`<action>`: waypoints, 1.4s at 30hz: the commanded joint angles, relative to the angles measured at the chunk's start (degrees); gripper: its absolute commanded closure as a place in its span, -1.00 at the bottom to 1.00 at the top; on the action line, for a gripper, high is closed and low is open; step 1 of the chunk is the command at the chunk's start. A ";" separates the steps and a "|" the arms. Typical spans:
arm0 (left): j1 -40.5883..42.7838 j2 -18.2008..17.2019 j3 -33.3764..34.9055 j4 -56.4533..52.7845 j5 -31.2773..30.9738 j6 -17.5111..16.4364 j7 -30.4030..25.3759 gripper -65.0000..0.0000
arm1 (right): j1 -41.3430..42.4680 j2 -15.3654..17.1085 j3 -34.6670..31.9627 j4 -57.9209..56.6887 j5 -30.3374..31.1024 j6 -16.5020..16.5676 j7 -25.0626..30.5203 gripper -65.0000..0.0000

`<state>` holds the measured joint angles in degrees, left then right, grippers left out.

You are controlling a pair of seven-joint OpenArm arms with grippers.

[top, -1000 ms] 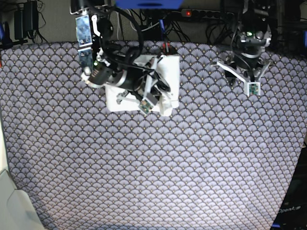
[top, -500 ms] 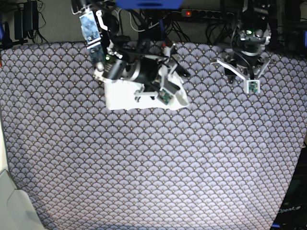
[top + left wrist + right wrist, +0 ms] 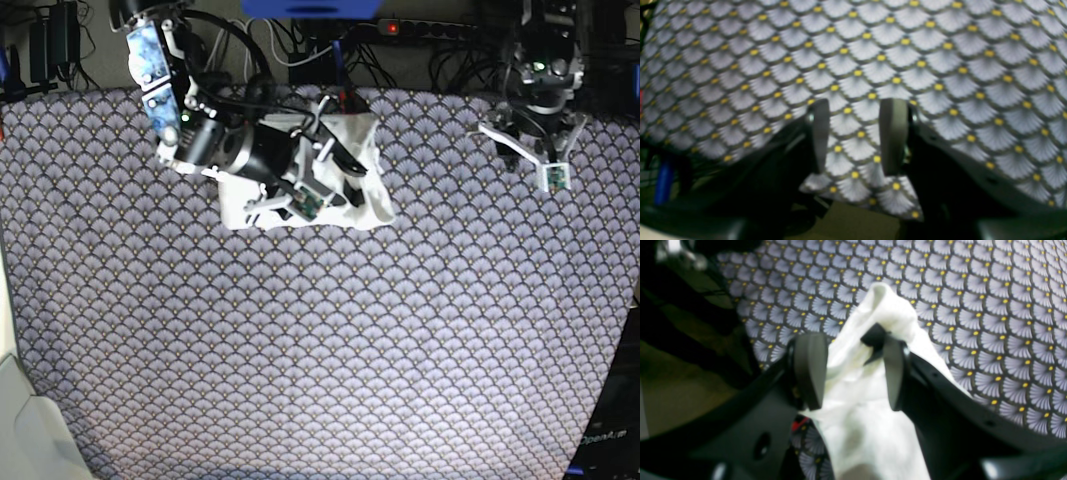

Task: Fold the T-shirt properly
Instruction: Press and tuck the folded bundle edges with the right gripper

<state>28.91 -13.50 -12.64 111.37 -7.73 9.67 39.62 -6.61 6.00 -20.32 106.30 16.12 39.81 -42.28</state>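
The T-shirt (image 3: pixel 368 200) lies as a folded white bundle at the back left of the table, mostly plain, a black patch of print visible. My right gripper (image 3: pixel 325 180) is well above it, and the arm hides the bundle's middle. In the right wrist view the gripper (image 3: pixel 851 373) is open, with a raised, rumpled fold of the shirt (image 3: pixel 860 396) between its fingers (image 3: pixel 810 370). My left gripper (image 3: pixel 530 155) hovers at the back right, away from the shirt. In the left wrist view it (image 3: pixel 853 133) is open and empty above the cloth.
A scale-patterned tablecloth (image 3: pixel 330 340) covers the table. Cables and a power strip (image 3: pixel 420 28) run behind the back edge. A white object (image 3: pixel 25 430) sits at the front left corner. The table's back edge (image 3: pixel 840 213) shows just under the left gripper.
The right arm swung over the bundle and drew back toward the left, and the shirt's lower right corner spread rightward. The left arm shifted right and toward the back.
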 commanded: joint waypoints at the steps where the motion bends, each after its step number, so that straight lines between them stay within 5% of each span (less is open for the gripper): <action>1: 0.32 -0.53 -0.59 0.94 0.39 0.22 -1.24 0.24 | 0.77 0.11 0.05 -0.15 0.98 0.19 1.36 0.29; 9: 1.20 -0.53 -0.76 0.94 0.83 0.22 -1.24 0.24 | 0.85 0.81 2.51 -6.83 0.98 0.19 5.05 0.82; 36: 3.40 -1.58 -0.76 1.02 0.39 0.22 -1.15 0.24 | 8.41 -5.87 -3.82 -24.06 0.98 0.19 9.10 0.82; 42: 3.40 -1.32 -0.59 1.55 0.39 0.22 -1.24 0.24 | 9.12 -4.02 -3.64 -22.56 0.89 0.19 9.10 0.82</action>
<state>32.05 -14.39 -13.08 111.59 -7.57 9.67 39.64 1.28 1.98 -24.08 82.41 15.84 39.64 -34.57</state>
